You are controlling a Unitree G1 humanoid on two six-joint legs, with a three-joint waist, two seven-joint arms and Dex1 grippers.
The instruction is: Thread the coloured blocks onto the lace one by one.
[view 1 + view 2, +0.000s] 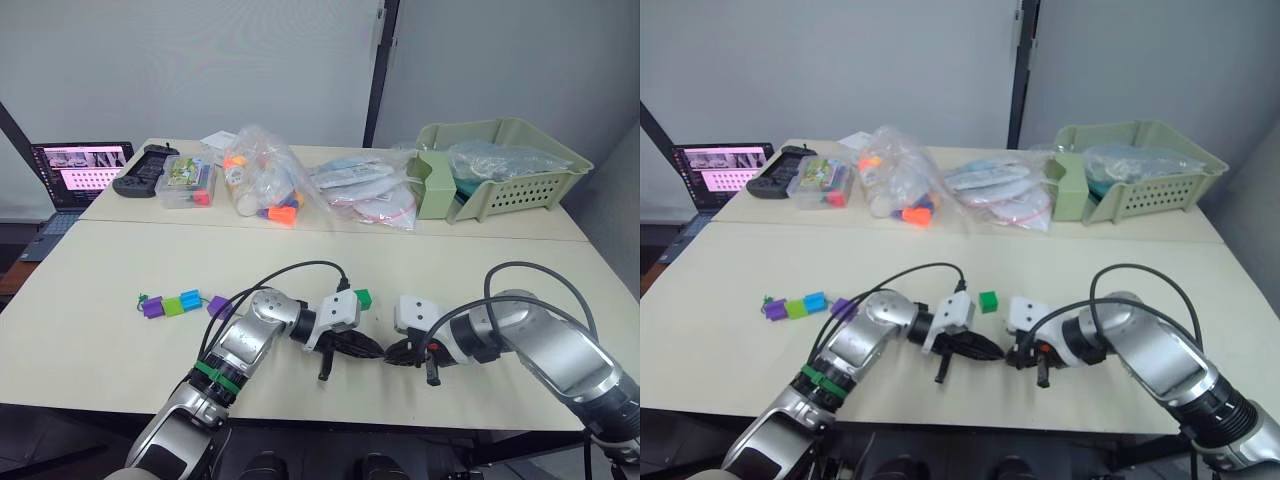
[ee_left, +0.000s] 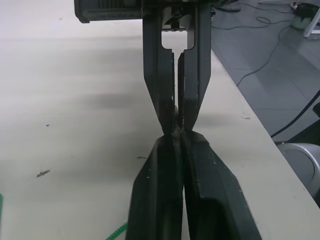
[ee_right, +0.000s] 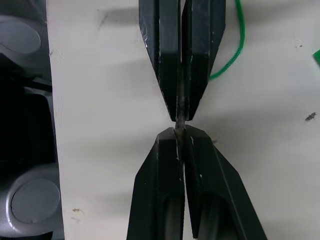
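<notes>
Meeting tip to tip over the near edge of the table (image 1: 90, 290), the two grippers face each other along one line that runs left to right, and the coming move turns on that line: the pale stiff tip of the lace (image 3: 231, 60) lies clamped between them, its long axis along their fingers, so that it bridges the narrow gap where the fingertips almost touch. The left gripper (image 1: 372, 348) is clenched on the tip from the left and the right gripper (image 1: 396, 352) is clenched on it from the right, both pairs of fingers pressed flat together in the wrist views. From the left gripper the thin green string trails back along the table towards the blocks already on it. There are five coloured blocks in all. Four sit in a row well to the left of the grippers: a purple one (image 1: 152, 308), a lime green one (image 1: 172, 304), a blue one (image 1: 190, 299) and a second purple one (image 1: 218, 305), apparently threaded. The one dark green block (image 1: 363, 297) lies loose just behind the left gripper's wrist, nearer to the left arm than to the right; I judge it to be the last block to thread.
</notes>
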